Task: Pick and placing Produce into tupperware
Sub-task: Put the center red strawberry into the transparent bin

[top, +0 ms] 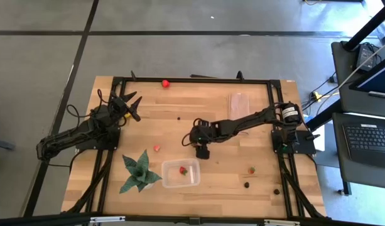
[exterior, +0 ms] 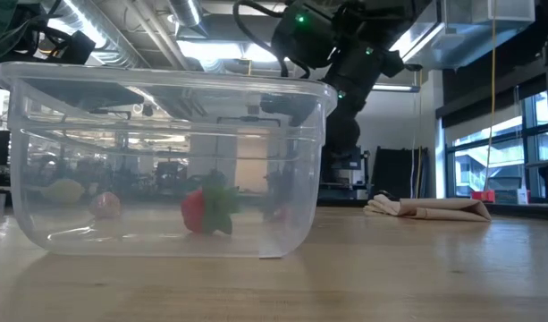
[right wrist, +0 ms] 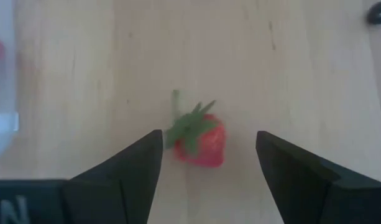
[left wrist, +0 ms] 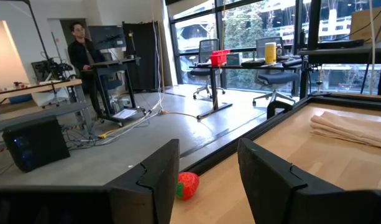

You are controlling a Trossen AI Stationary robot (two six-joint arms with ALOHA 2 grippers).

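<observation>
The clear tupperware [top: 181, 174] stands near the table's front edge, beside the green plant [top: 139, 172], with one red strawberry [top: 183, 169] inside; both also show in the low view, the tupperware [exterior: 166, 161] and the strawberry [exterior: 206, 210]. My right gripper [top: 202, 152] hangs open just beyond the box, pointing down. A strawberry [right wrist: 199, 142] lies on the wood below, between its fingers [right wrist: 137, 162] and untouched. More produce lies around: a strawberry [top: 156, 149], another [top: 251, 170], dark berries [top: 247, 184], and a red piece [top: 165, 82] at the far edge. My left gripper [top: 130, 103] waits open at the far left.
A folded beige cloth [top: 239, 102] lies at the far right of the table. More dark berries [top: 276, 191] [top: 179, 117] lie on the wood. A black frame [top: 192, 80] runs round the table. A person [left wrist: 84, 56] stands at a desk in the room beyond.
</observation>
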